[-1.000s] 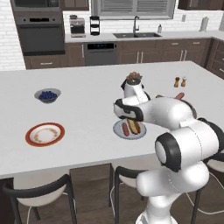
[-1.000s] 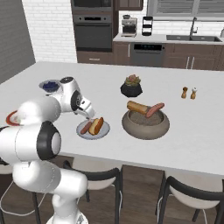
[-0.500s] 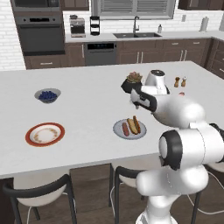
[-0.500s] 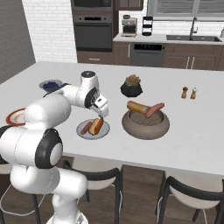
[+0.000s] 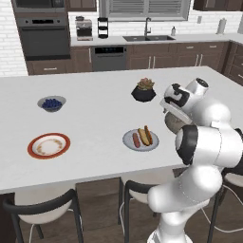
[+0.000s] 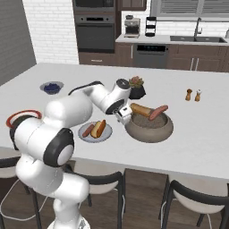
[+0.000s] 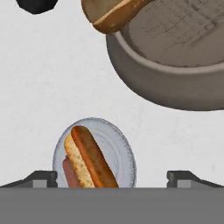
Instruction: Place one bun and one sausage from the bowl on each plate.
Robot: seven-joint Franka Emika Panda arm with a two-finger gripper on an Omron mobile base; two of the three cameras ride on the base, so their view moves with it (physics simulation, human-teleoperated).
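My gripper (image 6: 122, 118) hangs open and empty above the counter, between the grey plate (image 6: 83, 134) and the brown-grey bowl (image 6: 149, 130). In the hand view its fingertips (image 7: 42, 177) stand wide apart over the grey plate (image 7: 123, 153). On that plate lie a bun (image 7: 89, 158) and a sausage (image 7: 68, 172) side by side. A second bun (image 6: 141, 110) and a second sausage (image 6: 158, 112) rest in the bowl, the bun poking over its rim (image 7: 114, 15). The orange-rimmed plate (image 5: 48, 145) sits bare at the left. From the left, the gripper (image 5: 167, 105) hides part of the bowl (image 5: 172, 124).
A small bowl of blue berries (image 5: 51, 103) stands at the far left. A black plant pot (image 6: 136, 91) sits just behind the gripper. Salt and pepper shakers (image 6: 193, 95) stand at the back right. Stools line the counter's near edge.
The gripper has swung away from the grey plate toward the bowl, leaving the bun and sausage on the plate. Its jaws have stayed wide.
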